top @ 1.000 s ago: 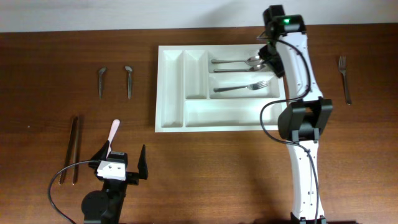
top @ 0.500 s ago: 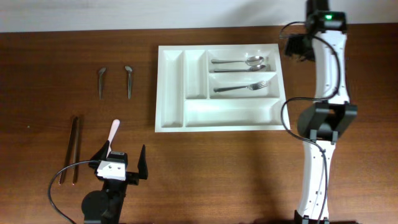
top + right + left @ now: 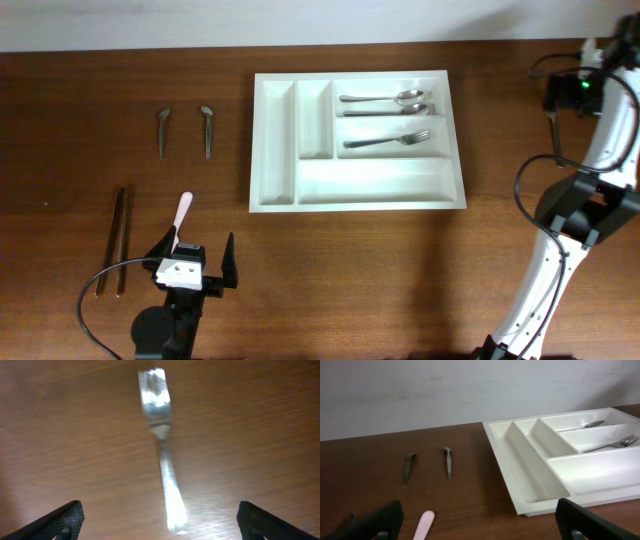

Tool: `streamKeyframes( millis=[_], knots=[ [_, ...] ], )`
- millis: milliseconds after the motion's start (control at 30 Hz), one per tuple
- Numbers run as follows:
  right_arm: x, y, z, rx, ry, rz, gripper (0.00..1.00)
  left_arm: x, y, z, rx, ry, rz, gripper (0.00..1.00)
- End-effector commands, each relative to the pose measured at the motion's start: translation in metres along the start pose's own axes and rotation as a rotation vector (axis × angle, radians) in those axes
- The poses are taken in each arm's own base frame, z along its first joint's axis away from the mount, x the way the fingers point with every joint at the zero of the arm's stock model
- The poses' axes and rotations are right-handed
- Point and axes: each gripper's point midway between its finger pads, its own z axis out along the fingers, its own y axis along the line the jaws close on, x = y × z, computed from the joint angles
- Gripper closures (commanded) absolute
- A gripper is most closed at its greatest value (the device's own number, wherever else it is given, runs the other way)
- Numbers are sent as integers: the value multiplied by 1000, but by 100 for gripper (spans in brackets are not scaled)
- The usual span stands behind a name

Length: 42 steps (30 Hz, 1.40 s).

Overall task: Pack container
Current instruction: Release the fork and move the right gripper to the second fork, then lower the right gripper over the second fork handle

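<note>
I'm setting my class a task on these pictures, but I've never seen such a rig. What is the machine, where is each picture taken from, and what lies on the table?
The machine is two robot arms at a wooden table. One picture looks straight down from above; the other two come from a small camera on each arm's wrist, so the dark shapes in their lower corners are that arm's own fingers. The left fingers and the right fingers are both open and hold nothing. On the table lies a white cutlery tray, with two spoons in one compartment and a fork in the next. To its left lie two small grey pieces, two dark sticks and a pink handle. The right arm hovers over a loose fork lying on the bare wood.
</note>
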Motion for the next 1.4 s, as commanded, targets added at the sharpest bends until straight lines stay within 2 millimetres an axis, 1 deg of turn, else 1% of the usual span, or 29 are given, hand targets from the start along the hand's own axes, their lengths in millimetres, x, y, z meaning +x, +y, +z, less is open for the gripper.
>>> streamKeyframes(
  millis=[0,200,333,500,633,800,1067,1167,1367],
  knots=[
    [-5,1,-12,-24,-32,-101,1,1,3,0,-15,-2,15,1],
    [4,-1,8,-32,11,-122,1,1,3,0,-15,-2,15,1],
    [11,-1,15,-30,42,-123,1,1,3,0,-15,-2,15,1],
    [12,-1,22,-33,49,-123,1,1,3,0,-15,-2,15,1],
    [16,-2,36,-30,67,-121,1,1,3,0,-15,-2,15,1],
    [22,-10,54,7,96,-121,1,1,3,0,-15,-2,15,1],
    [25,-9,77,-4,105,-120,1,1,3,0,-15,-2,15,1],
    [26,-9,81,-5,110,-120,1,1,3,0,-15,-2,15,1],
    [36,-5,98,-30,144,-141,1,1,3,0,-15,-2,15,1]
  ],
)
